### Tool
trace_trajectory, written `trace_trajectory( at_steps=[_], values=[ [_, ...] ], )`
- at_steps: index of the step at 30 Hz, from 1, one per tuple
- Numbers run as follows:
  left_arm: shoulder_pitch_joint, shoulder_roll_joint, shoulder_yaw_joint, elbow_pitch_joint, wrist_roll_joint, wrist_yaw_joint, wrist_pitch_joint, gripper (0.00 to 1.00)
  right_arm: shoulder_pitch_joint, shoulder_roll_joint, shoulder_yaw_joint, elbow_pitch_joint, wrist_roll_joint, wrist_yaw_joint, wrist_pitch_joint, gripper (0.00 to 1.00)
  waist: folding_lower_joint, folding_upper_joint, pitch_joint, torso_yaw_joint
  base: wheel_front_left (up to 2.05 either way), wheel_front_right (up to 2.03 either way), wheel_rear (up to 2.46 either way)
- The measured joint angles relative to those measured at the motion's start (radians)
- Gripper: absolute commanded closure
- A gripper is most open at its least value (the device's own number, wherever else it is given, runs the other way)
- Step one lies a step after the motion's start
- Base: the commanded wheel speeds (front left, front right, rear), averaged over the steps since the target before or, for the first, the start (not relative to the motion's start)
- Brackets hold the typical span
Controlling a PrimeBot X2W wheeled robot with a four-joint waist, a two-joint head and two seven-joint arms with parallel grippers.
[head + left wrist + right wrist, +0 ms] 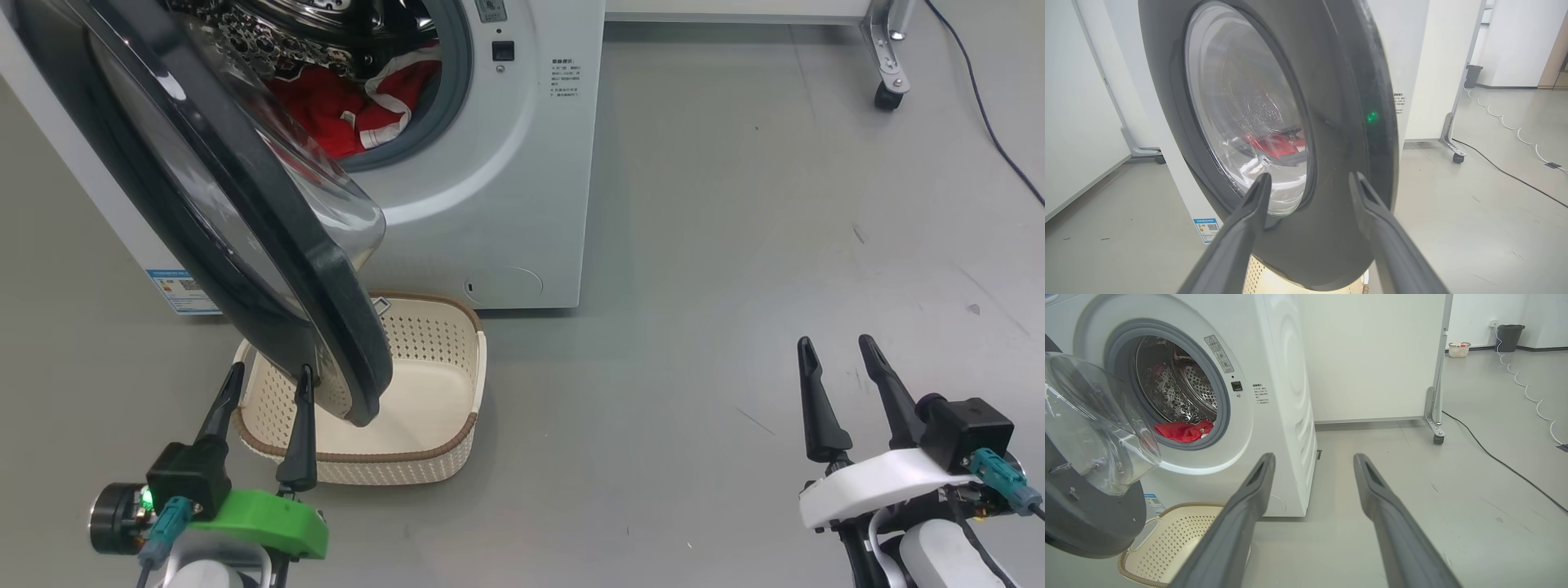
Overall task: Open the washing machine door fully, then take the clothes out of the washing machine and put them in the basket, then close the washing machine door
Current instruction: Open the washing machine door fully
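The white washing machine [506, 188] stands at the upper left with its round door [245, 220] swung partly open, black rim edge-on over the basket. Red and white clothes [351, 106] lie in the steel drum; the right wrist view shows the clothes [1182, 430] low in the opening. The cream basket [457, 367] sits on the floor before the machine, holding nothing that I can see. My left gripper [269, 384] is open just in front of the door's lower rim [1331, 171]; touch cannot be judged. My right gripper [841, 347] is open over bare floor, far right of the machine.
Grey floor [735, 245] stretches to the right of the machine. A white panel on a castor [888, 94] stands behind, and a dark cable [988, 122] runs along the floor at the far right. A small blue label [184, 290] sits low on the machine's front.
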Motion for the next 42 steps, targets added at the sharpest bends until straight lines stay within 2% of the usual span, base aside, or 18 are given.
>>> trace_trajectory(
  at_steps=[42],
  values=[
    [0.0, -0.002, 0.011, 0.022, 0.008, -0.016, 0.0, 0.0, 0.045, 0.041, -0.051, -0.003, -0.062, 0.044, 0.0, 0.0, 0.0, 0.0, -0.005, 0.003, 0.0, 0.0, 0.0]
  ],
)
